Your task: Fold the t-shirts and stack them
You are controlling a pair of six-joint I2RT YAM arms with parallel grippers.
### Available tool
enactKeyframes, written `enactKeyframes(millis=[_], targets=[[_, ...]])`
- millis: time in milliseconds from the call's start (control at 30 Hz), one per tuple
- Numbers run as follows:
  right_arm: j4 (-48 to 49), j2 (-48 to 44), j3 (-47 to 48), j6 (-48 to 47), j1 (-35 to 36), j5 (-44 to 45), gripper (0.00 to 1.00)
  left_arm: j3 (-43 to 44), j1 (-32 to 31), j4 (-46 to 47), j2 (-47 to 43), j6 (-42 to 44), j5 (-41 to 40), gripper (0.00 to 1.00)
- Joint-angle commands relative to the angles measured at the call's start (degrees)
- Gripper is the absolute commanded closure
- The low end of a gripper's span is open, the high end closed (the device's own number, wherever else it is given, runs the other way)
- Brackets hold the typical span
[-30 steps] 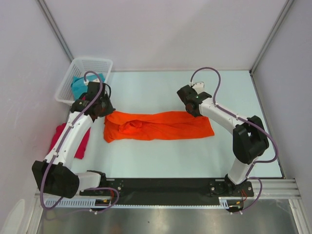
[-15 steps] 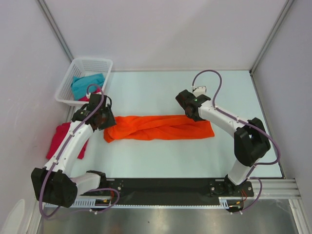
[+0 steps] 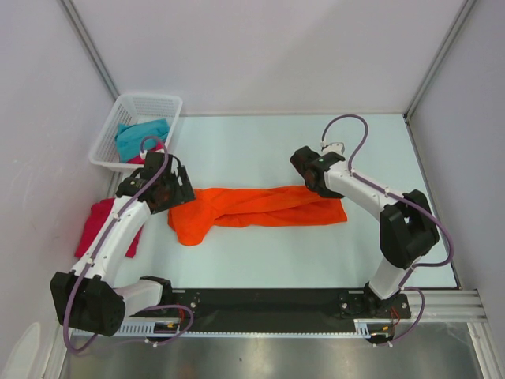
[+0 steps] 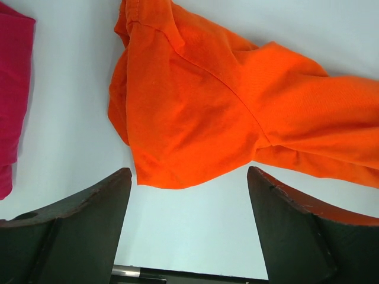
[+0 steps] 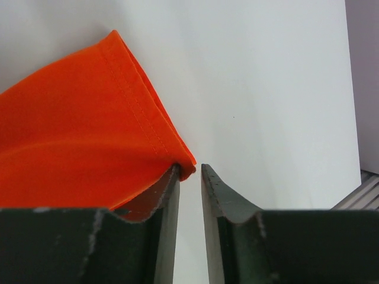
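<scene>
Far left of the orange t-shirt, you see a pink t-shirt lying on the table. Behind it the white basket holds a teal t-shirt. Your left gripper hangs over the orange t-shirt's left end, jaws wide apart, holding nothing. The orange t-shirt lies as a long twisted band. At its far right corner your right gripper has its jaws parted only a little; the hem corner lies at one fingertip, not pinched.
</scene>
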Motion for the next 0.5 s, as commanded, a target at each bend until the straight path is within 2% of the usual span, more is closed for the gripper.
enactKeyframes(millis=[0,467], targets=[[-2.16,-0.37,2.74,2.1,1.04,3.28,0.72,1.59,-0.24,0.94,0.07,0.02,-0.01,0.16],[-8.58,-4.15,1.69,9.04,5.26,6.44,0.71,0.8,-0.24,2.96,1.31,0.1,0.61,0.14]])
